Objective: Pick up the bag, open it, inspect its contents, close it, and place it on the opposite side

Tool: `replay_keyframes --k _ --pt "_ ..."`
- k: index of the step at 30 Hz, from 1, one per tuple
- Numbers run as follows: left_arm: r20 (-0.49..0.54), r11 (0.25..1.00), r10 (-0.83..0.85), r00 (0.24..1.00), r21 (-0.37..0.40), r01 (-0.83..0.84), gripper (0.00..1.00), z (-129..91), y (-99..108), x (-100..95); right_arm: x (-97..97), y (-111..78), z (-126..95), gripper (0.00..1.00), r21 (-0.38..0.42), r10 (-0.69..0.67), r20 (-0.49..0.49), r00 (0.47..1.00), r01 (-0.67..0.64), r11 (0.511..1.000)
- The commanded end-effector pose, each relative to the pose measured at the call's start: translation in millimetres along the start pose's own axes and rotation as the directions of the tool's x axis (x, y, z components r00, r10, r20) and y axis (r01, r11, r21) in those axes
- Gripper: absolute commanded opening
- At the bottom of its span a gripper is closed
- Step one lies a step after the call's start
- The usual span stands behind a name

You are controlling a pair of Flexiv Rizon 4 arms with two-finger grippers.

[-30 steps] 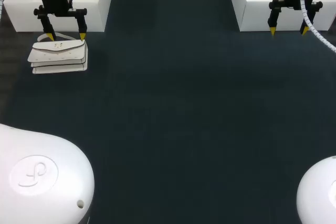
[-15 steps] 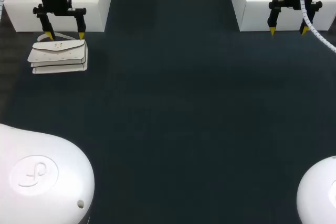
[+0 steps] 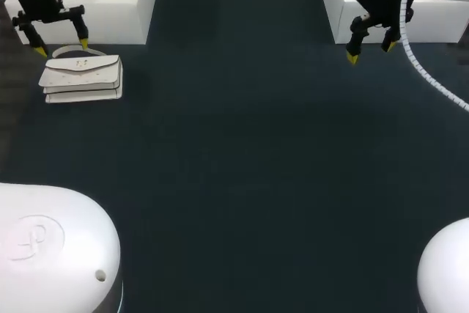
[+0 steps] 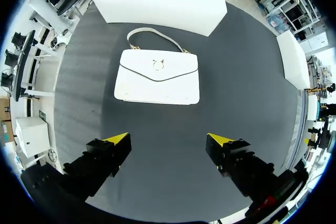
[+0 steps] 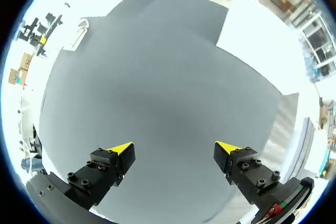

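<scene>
Dark desk [image 3: 242, 166] holds a white leather flap handbag [image 3: 81, 78] upper left; your left hand [image 3: 61, 47] hangs released beside it, right hand [image 3: 369, 51] released upper right.

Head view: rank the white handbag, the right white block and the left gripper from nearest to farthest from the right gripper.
1. Nearest: right white block, directly behind the right gripper.
2. Next: white handbag, far over on the left side.
3. Farthest: left gripper, at the handbag's back edge, slightly further left.
</scene>
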State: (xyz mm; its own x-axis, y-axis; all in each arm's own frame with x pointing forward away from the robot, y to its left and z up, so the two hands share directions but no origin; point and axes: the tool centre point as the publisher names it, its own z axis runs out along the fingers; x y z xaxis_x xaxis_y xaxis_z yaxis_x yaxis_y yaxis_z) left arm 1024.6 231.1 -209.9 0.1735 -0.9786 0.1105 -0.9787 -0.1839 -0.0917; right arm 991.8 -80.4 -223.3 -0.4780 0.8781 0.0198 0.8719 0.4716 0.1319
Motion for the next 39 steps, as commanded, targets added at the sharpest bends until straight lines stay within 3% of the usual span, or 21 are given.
replay_keyframes --k 1,7,23,26,32,39 --pt "-0.107 0.999 -0.024 0.994 0.031 0.027 1.0 5.2 0.4 -22.4 9.1 -12.6 12.1 1.0 -0.323 -0.415 -0.017 0.91 0.388 0.863" --pt "-0.143 0.996 -0.067 0.988 0.056 0.076 1.0 9.5 -4.8 -45.9 25.9 -12.0 22.2 1.0 -0.36 -0.544 -0.032 0.839 0.498 0.789" --pt "-0.157 0.993 -0.085 0.984 0.068 0.097 1.0 13.4 -12.8 -52.8 25.9 -12.0 22.2 1.0 -0.36 -0.544 -0.032 0.839 0.498 0.789" --pt "-0.195 0.99 -0.111 0.974 0.062 0.125 1.0 21.9 -25.0 -61.4 47.6 -0.7 34.9 1.0 -0.362 -0.615 -0.009 0.789 0.571 0.737" --pt "-0.262 0.986 -0.145 0.954 0.037 0.16 1.0 31.6 -41.1 -83.7 72.6 15.3 52.7 1.0 -0.382 -0.678 0.055 0.733 0.643 0.664" --pt "-0.331 0.979 -0.194 0.924 0.001 0.205 1.0 39.4 -52.6 -107.1 84.0 26.8 68.1 1.0 -0.389 -0.725 0.068 0.685 0.688 0.613"
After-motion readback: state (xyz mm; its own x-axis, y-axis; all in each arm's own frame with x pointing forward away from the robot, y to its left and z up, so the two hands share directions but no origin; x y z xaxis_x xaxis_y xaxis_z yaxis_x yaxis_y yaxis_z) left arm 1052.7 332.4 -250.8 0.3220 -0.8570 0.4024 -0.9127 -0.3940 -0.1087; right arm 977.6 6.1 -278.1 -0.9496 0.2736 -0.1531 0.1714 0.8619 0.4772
